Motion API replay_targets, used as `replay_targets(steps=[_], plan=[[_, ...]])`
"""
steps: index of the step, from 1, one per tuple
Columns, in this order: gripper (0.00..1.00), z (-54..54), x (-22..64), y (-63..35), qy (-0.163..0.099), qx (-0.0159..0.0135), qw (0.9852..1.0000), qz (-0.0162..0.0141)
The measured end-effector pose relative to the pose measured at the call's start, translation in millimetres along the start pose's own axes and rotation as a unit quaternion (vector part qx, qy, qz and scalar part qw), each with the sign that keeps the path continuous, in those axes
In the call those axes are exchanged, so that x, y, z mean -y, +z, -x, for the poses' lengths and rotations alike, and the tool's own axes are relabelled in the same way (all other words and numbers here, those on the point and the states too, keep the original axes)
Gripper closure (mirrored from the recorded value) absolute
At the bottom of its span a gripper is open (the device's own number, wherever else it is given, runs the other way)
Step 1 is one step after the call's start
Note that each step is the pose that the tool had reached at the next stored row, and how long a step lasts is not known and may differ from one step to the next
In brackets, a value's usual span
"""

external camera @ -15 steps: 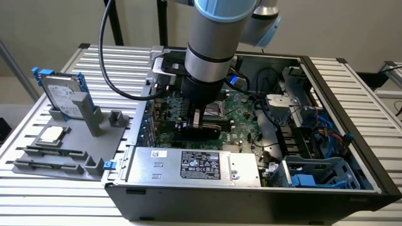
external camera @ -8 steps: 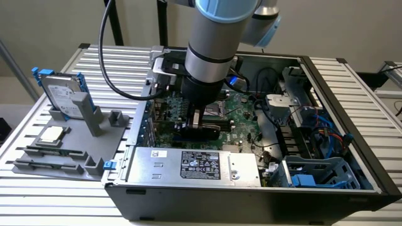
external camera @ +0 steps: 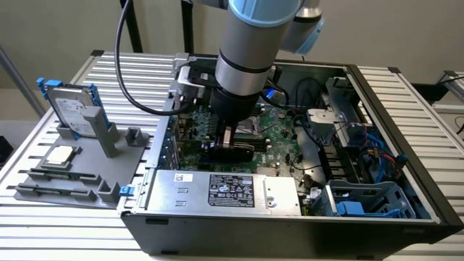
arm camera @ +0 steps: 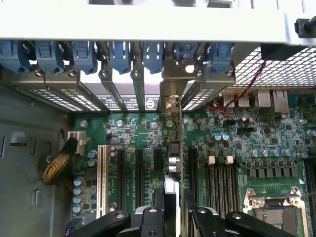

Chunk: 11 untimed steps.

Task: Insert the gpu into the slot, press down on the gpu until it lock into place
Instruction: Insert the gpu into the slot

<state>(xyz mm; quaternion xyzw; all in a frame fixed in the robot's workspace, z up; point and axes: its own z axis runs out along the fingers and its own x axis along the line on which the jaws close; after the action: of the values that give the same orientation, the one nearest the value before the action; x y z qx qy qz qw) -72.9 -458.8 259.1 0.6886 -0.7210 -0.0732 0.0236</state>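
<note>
In the wrist view the gpu [arm camera: 172, 165] appears edge-on as a thin black card. It stands upright over the green motherboard [arm camera: 148, 131], and its metal bracket [arm camera: 170, 104] reaches the rear slot openings. My gripper [arm camera: 174, 213] is shut on the card's top edge, with a black finger [arm camera: 148, 217] on each side of it. In the exterior view the gripper [external camera: 227, 142] reaches straight down into the open case, with the gpu [external camera: 230, 153] low against the board. The slot is hidden under the card.
A silver power supply [external camera: 225, 190] lies in the case just in front of the gripper. Black memory slots [arm camera: 222, 173] and the CPU socket [arm camera: 274, 210] lie beside the card. Outside the case, a blue-framed hard drive [external camera: 71, 106] stands on a grey fixture plate [external camera: 134, 157].
</note>
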Motion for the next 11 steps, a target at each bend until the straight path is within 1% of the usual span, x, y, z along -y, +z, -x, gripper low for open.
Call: replay_targets(steps=[4,11], plan=[[0.74,0.2,0.7,-1.0,0.000,-0.0001,1.0000,0.0022],[0.74,0.3,1.9,-2.3,0.000,-0.0003,1.0000,0.0027]])
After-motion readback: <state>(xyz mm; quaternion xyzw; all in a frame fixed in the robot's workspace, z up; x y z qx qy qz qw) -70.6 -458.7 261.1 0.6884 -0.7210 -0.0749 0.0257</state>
